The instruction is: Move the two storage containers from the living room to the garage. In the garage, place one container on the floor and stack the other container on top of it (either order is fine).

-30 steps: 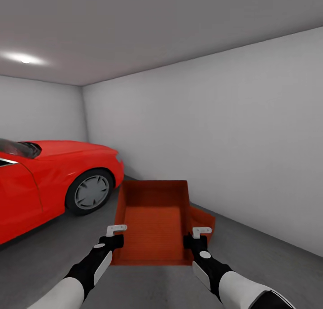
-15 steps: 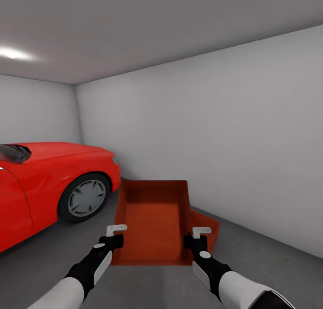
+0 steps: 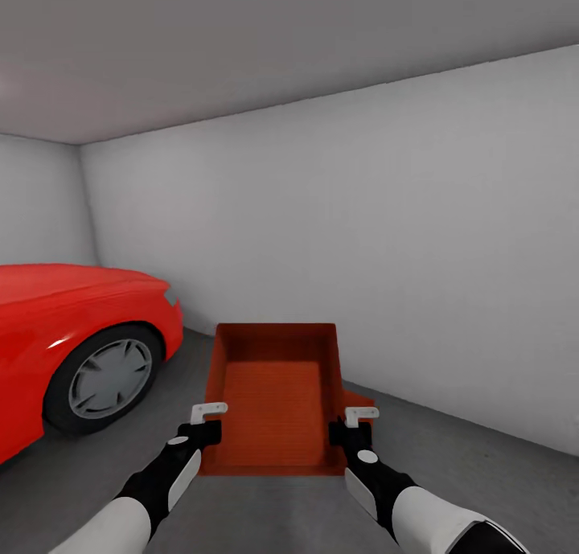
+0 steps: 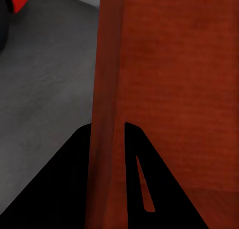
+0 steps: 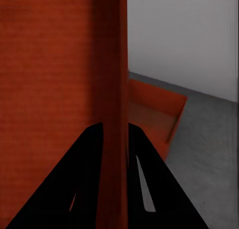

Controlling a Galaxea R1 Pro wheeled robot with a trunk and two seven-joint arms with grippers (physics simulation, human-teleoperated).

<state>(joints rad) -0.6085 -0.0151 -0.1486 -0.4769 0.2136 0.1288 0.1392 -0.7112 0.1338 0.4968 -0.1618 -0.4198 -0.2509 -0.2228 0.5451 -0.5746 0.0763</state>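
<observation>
Two orange-red bins show in the garage: one bin (image 3: 276, 397) is held up in front of the robot, open side up, and a second bin (image 3: 358, 400) sits on the grey concrete floor (image 3: 482, 465) behind the held bin's right wall, so that from the head camera just a corner of it peeks out. The left pincer (image 3: 208, 413) grips the held bin's left wall near the nearer end, and the left wrist camera shows its two dark fingers (image 4: 144, 189) set either side of that thin wall (image 4: 107, 114), one inside the bin and one outside. The right pincer (image 3: 361, 415) grips the right wall in the same way; in the right wrist camera the fingers (image 5: 144, 184) straddle the wall (image 5: 115, 89), and beyond it the second bin (image 5: 157, 112) lies on the floor, close to the foot of the white wall (image 5: 184, 39). Both black forearms reach forward level with each other, with the held bin between them and its long sides running away from the robot. To the left of the held bin, well apart from it, stands a red car (image 3: 72, 329), its front wheel (image 3: 104, 377) on the concrete. The plain white wall (image 3: 362, 240) runs behind the bins and meets the grey ceiling (image 3: 241, 39) above.
</observation>
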